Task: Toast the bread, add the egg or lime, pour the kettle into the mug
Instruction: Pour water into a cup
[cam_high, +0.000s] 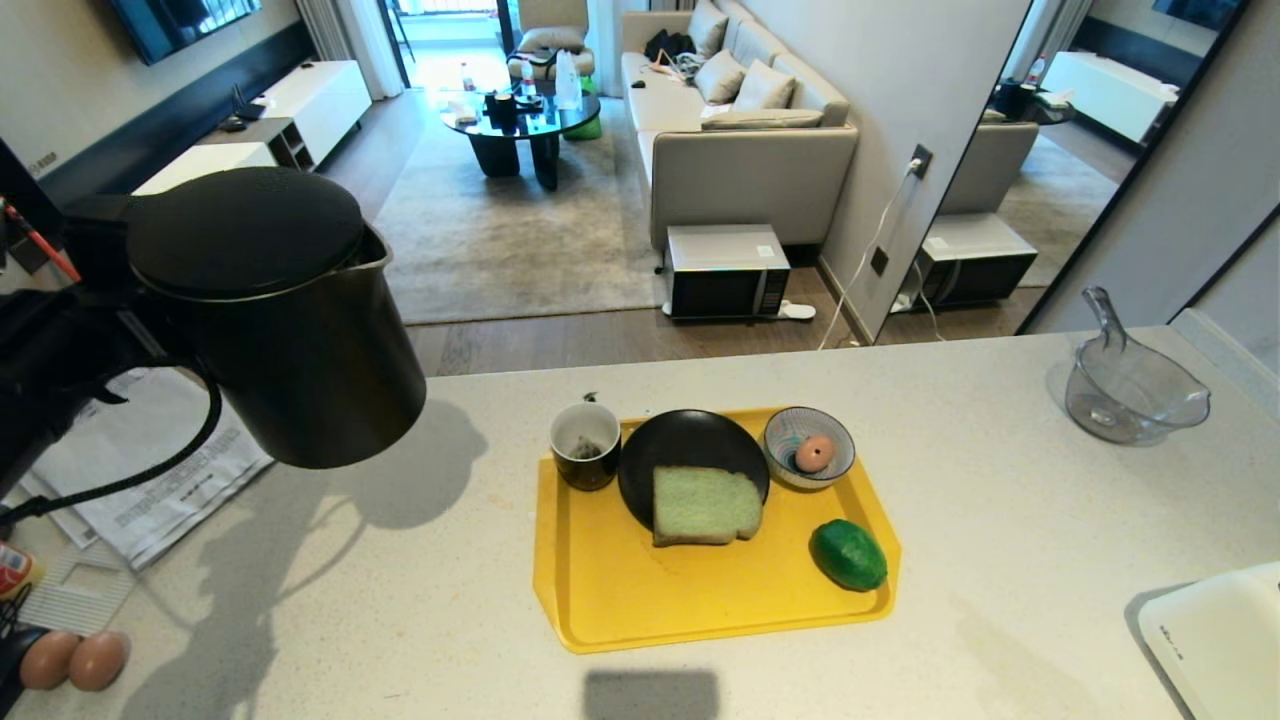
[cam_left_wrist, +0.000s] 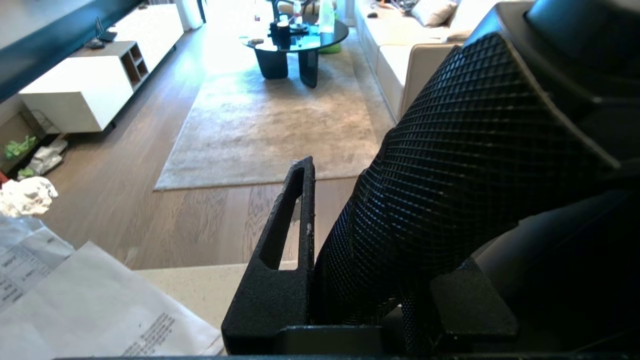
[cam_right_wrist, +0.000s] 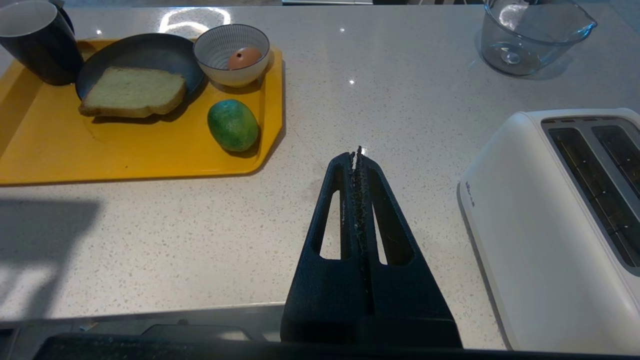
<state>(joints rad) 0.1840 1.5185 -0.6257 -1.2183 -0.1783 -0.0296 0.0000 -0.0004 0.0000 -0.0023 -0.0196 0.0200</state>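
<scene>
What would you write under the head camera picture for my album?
Left gripper holds the kettle above the counter, beside the mug.

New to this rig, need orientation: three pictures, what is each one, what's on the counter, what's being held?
It is a two-armed robot. The head view looks down at the counter. There a yellow tray carries the mug, a black plate with the bread, a bowl with an egg, and the lime. The other two pictures come from cameras behind each pincer. The left pincer grips the kettle by its handle, raised left of the tray. The right pincer is shut and empty, beside a white toaster.
</scene>
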